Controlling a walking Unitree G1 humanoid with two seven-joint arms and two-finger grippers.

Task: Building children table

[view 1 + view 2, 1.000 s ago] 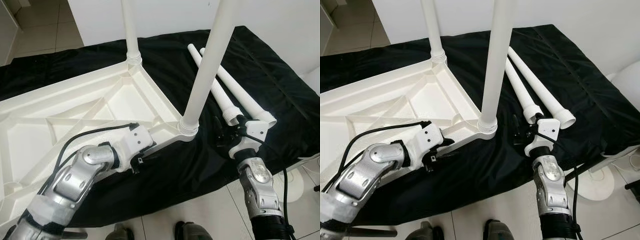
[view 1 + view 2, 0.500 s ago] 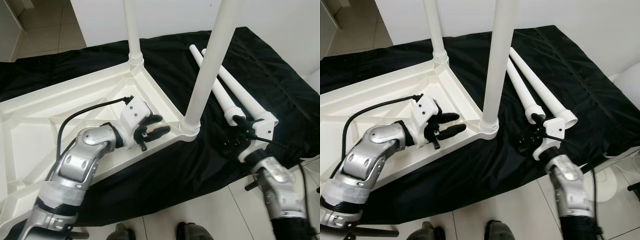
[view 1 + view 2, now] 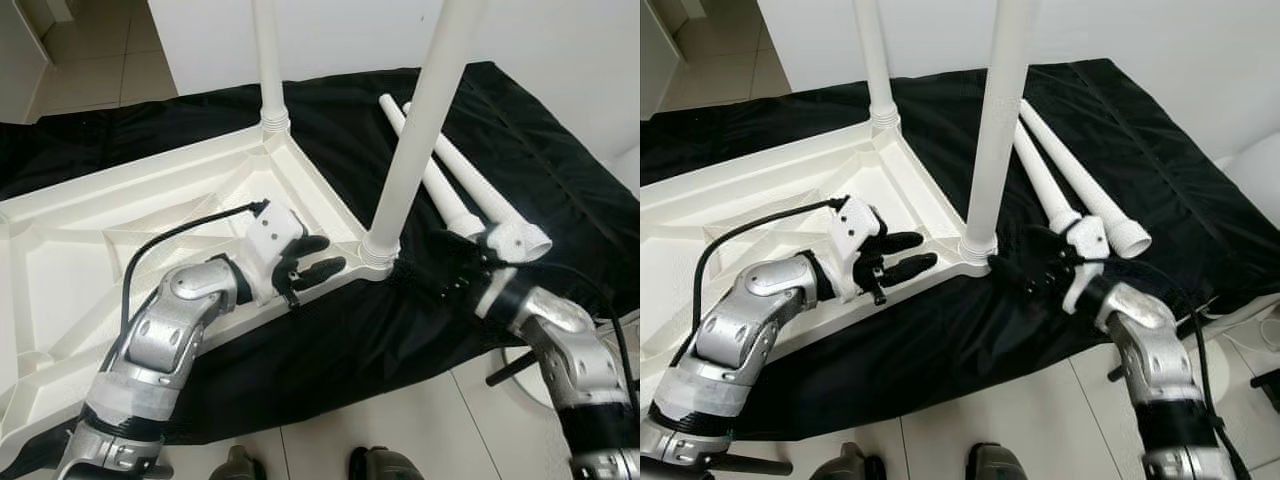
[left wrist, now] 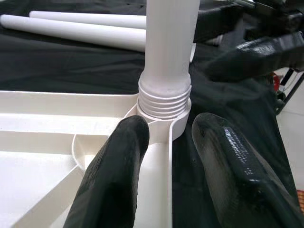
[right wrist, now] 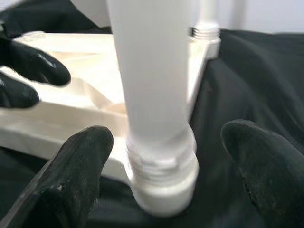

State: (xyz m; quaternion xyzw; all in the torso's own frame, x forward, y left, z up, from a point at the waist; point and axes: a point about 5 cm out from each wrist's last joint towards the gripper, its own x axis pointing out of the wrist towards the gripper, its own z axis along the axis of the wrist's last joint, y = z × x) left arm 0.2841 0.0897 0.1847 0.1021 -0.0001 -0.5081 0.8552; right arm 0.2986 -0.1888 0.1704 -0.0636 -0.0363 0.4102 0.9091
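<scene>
The white tabletop lies upside down on a black cloth, with two legs standing in its corners. The near leg rises from its threaded socket at the corner. The left gripper hovers over the tabletop's rim just beside that socket, fingers parted and empty. The right gripper reaches in from the socket's other side, fingers spread wide around the leg's base without touching. Two loose legs lie on the cloth beyond the socket.
</scene>
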